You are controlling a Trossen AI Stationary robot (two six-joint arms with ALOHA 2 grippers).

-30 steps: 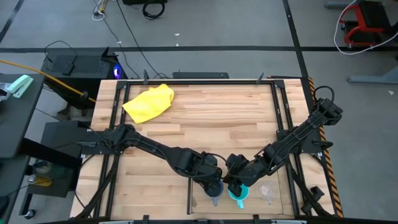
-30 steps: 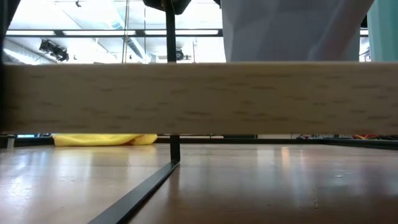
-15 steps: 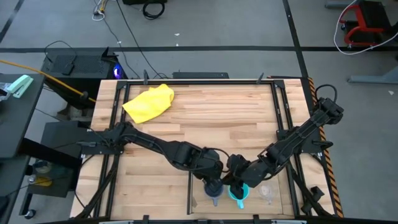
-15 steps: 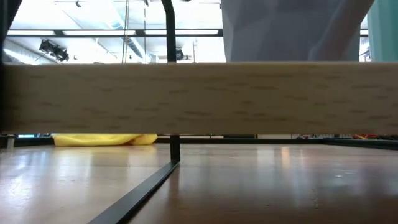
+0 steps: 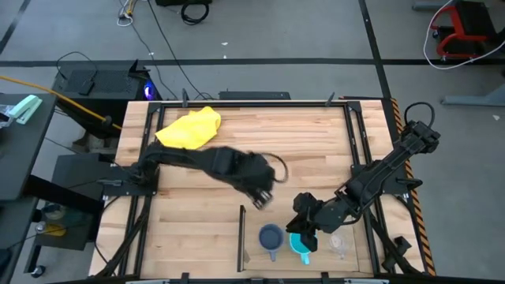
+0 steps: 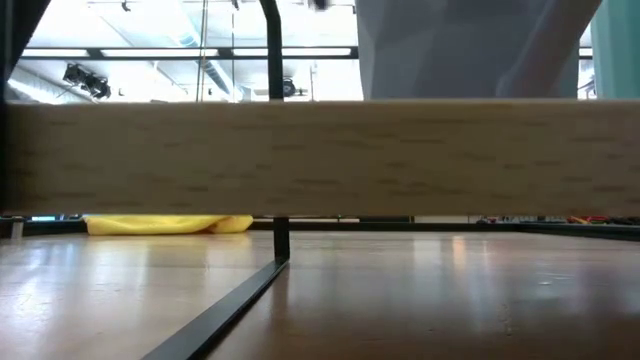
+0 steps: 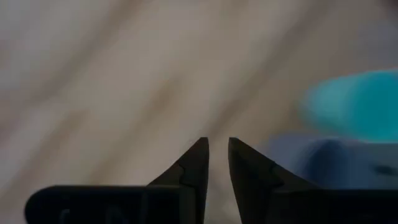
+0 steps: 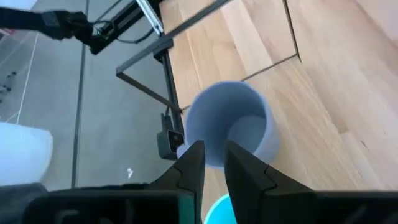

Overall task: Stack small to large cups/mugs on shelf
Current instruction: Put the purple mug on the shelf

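Note:
The grey-blue mug (image 5: 271, 237) stands upright on the light-wood shelf section (image 5: 319, 256) at the near right. It also shows in the right wrist view (image 8: 230, 124). The cyan mug (image 5: 302, 248) stands right of it, and the tiny clear cup (image 5: 339, 244) stands farther right. My right gripper (image 5: 303, 231) is above the cyan mug, fingers close together (image 8: 212, 148). My left gripper (image 5: 260, 201) is blurred, up and away from the mugs, empty, with only a narrow gap between its fingers (image 7: 216, 143). My right gripper comes from above, slanting from the far right, clear of the cyan mug's rim (image 8: 217, 211). Cyan shows far back between its two fingers. The gripper is not touching the mug. The mug stands upright on the shelf.
A yellow cloth (image 5: 189, 130) lies at the far left of the table. A thin black divider bar (image 5: 241, 233) edges the shelf section on its left, with black frame rails (image 5: 371, 229) on its right. In the low view a wood plank (image 6: 320, 155) blocks the mugs.
My left gripper has left the grey-blue mug and moved quickly up and toward the table's far side. The mug stays upright where it stood. My right gripper has stayed above the cyan mug, rising slightly.

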